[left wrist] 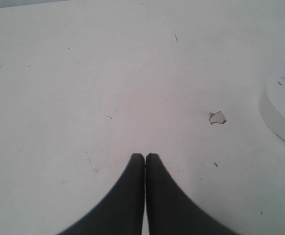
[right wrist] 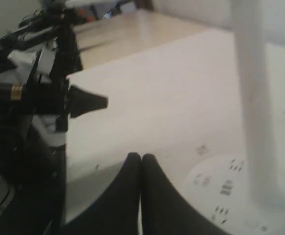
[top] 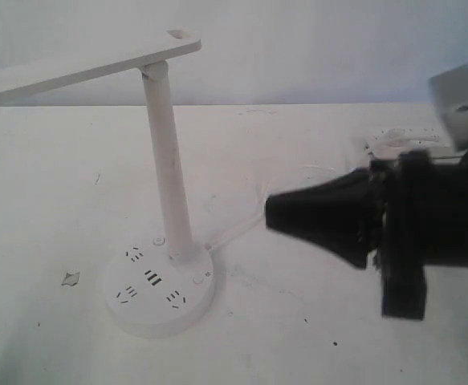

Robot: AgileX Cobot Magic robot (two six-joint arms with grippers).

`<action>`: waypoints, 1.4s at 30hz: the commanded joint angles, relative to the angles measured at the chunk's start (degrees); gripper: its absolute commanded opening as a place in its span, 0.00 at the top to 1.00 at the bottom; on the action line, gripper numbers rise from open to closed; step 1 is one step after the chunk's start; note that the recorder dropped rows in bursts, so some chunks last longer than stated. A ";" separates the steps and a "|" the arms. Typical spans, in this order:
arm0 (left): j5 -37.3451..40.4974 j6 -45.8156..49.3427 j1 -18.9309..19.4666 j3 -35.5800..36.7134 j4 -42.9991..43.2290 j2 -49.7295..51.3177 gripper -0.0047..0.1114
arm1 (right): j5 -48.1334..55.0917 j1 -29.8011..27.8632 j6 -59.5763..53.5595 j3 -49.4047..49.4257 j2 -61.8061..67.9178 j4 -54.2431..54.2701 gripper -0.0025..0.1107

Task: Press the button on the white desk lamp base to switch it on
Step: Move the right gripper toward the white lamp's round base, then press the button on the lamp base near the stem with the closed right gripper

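The white desk lamp base is a round disc with dark socket holes, standing on the white table left of centre. Its slim pole rises to the long flat bar head, which has a hole at its end. My right gripper is shut and empty, hovering to the right of the base and above the table, tips pointing toward the pole. In the right wrist view the shut gripper sits near the base and pole. My left gripper is shut over bare table, the base's edge off to one side.
A thin white cord runs from the base toward a white power strip at the back right. A small grey chip marks the table left of the base. The left arm shows beyond the table edge in the right wrist view.
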 commanded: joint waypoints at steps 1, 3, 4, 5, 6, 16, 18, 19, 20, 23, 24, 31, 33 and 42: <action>0.05 -0.09 -0.38 0.05 -0.21 -0.21 0.96 | 3.84 8.50 0.33 -0.37 6.99 -2.29 0.98; 0.05 -0.09 -0.38 0.05 -0.21 -0.21 0.96 | 8.72 12.67 0.03 -0.37 10.22 -2.29 0.98; 0.05 -0.09 -0.38 0.05 -0.21 -0.21 0.96 | 11.85 14.86 0.03 -0.37 11.77 -2.29 0.98; 0.05 -0.09 -0.38 0.05 -0.21 -0.21 0.96 | 15.32 16.82 -0.13 -0.37 13.20 -2.17 0.98; 0.05 -0.09 -0.38 0.05 -0.21 -0.21 0.96 | 18.19 18.55 -0.81 -0.37 14.25 -1.91 0.98; 0.05 -0.09 -0.38 0.05 -0.21 -0.21 0.96 | 34.22 24.24 -8.59 -0.63 24.13 37.64 0.98; 0.05 -0.09 -0.38 0.05 -0.21 -0.21 0.96 | 32.91 24.24 -9.51 -1.68 25.41 37.30 0.98; 0.05 -0.09 -0.38 0.05 -0.21 -0.21 0.96 | 31.79 24.38 -9.51 -2.38 26.41 36.73 0.98; 0.05 -0.09 -0.38 0.05 -0.21 -0.21 0.96 | 31.17 24.65 -9.51 -2.85 27.09 36.76 0.98; 0.05 -0.09 -0.38 0.05 -0.21 -0.21 0.96 | 30.49 25.39 -9.51 -4.48 29.17 36.92 0.98; 0.05 -0.09 -0.38 0.05 -0.21 -0.21 0.96 | 30.49 25.69 -9.51 -5.06 29.89 36.92 0.98; 0.05 -0.09 -0.38 0.05 -0.21 -0.21 0.96 | 30.96 27.86 -8.38 -8.67 35.18 36.99 0.98; 0.05 -0.09 -0.38 0.05 -0.21 -0.21 0.96 | 31.10 28.14 -7.44 -10.05 37.08 37.05 0.98; 0.05 -0.09 -0.38 0.05 -0.21 -0.21 0.96 | 40.60 28.14 -7.11 -13.01 38.81 40.05 0.98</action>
